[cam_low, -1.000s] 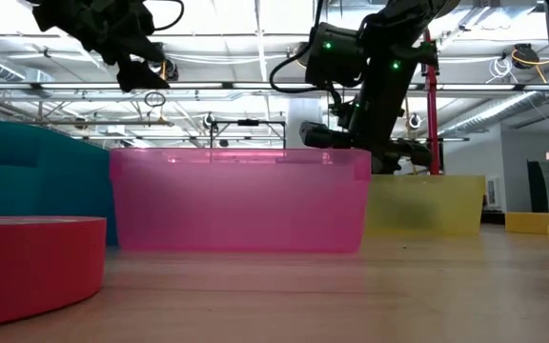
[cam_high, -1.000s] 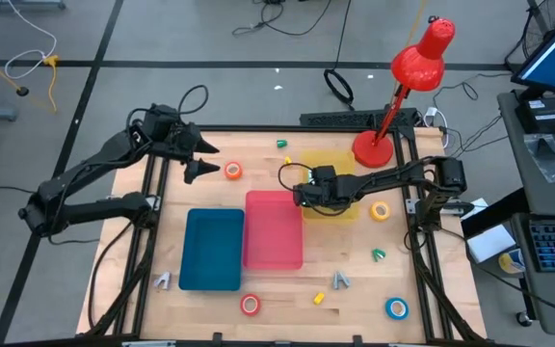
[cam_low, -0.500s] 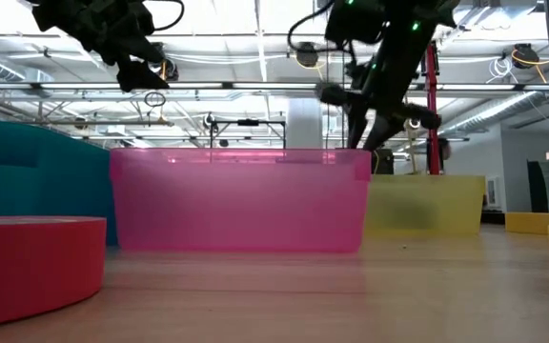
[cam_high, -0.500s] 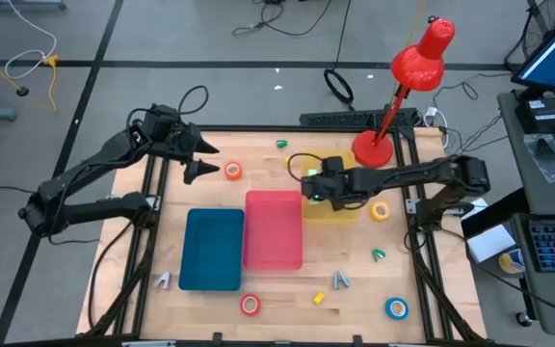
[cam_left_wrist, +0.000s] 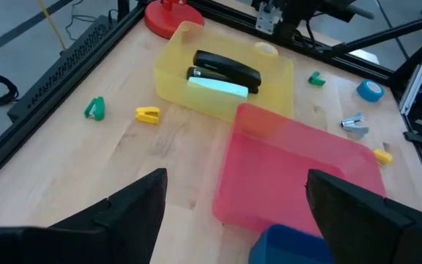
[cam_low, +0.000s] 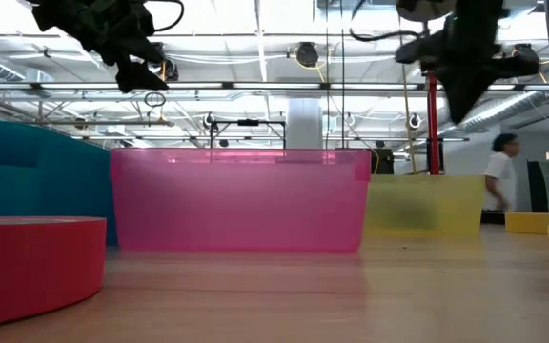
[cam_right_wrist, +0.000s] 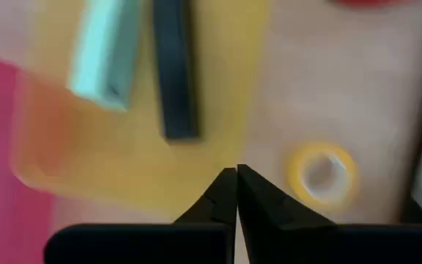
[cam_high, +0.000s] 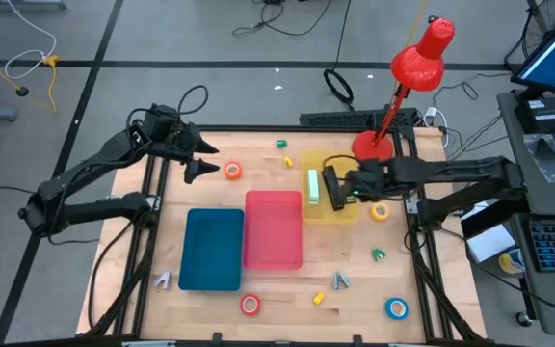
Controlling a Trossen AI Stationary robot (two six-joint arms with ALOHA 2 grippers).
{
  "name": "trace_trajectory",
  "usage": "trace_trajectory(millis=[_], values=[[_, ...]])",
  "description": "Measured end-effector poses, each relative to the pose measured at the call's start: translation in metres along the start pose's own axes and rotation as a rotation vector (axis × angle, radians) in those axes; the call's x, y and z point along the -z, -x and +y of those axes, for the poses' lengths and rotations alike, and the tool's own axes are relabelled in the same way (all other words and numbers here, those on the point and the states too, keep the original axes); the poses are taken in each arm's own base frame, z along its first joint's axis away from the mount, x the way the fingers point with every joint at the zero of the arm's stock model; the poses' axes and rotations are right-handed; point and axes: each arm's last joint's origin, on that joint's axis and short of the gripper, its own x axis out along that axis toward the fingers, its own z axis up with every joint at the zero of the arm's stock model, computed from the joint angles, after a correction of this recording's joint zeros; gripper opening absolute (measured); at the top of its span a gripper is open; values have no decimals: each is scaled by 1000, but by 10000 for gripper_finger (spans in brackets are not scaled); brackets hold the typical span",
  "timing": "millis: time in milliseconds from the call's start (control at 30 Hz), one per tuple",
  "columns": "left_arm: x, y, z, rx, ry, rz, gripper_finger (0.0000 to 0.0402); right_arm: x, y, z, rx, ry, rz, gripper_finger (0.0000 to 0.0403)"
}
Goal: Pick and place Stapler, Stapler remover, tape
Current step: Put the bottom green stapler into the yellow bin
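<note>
Your right gripper [cam_right_wrist: 236,192] has its fingers pressed together on nothing, right of centre over the yellow bin [cam_high: 328,208]; inside the bin lie a black stapler [cam_high: 333,186] and a pale green stapler [cam_high: 312,186] side by side; the yellow tape [cam_high: 381,211] sits just right; your left gripper [cam_high: 198,159] hangs released at upper left

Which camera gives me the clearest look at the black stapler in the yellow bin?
Left wrist view: the black stapler lies unobstructed in the yellow bin. The high view partly hides it behind the right claw, the right wrist view blurs it, the low view hides it.
</note>
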Motion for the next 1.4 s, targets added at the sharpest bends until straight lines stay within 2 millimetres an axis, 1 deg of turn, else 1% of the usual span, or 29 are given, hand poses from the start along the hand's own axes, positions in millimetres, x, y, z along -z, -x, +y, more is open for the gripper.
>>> trace_trajectory(millis=[133, 233, 333, 433, 633, 700, 833, 1000, 1167, 1267, 1400], values=[[-1, 0, 0, -2, 23, -12, 324, 6, 9, -20, 80, 15, 132, 10], [-3, 0, 1, -25, 39, -28, 324, 8, 12, -31, 147, 35, 154, 12], [-5, 0, 2, -57, 62, -46, 324, 8, 15, -37, 185, 87, 166, 22], [-6, 0, 2, -66, 82, -52, 324, 8, 15, -38, 181, 139, 171, 44], [-6, -1, 1, -64, 107, -46, 324, 8, 14, -38, 186, 208, 155, 110], [-6, -2, 0, -65, 105, -43, 324, 9, 9, -40, 207, 212, 152, 132], [-6, -4, -3, -84, 115, -36, 324, 14, -8, -46, 280, 215, 178, 171], [-6, -6, -7, -75, 113, -30, 324, 23, -29, -57, 369, 182, 253, 203], [-6, -7, -9, -73, 126, -27, 324, 32, -42, -64, 389, 153, 405, 218], [-6, -8, -10, -89, 132, -26, 324, 37, -47, -64, 363, 141, 511, 219], [-6, -9, -11, -83, 128, -23, 324, 45, -51, -61, 316, 133, 581, 216]])
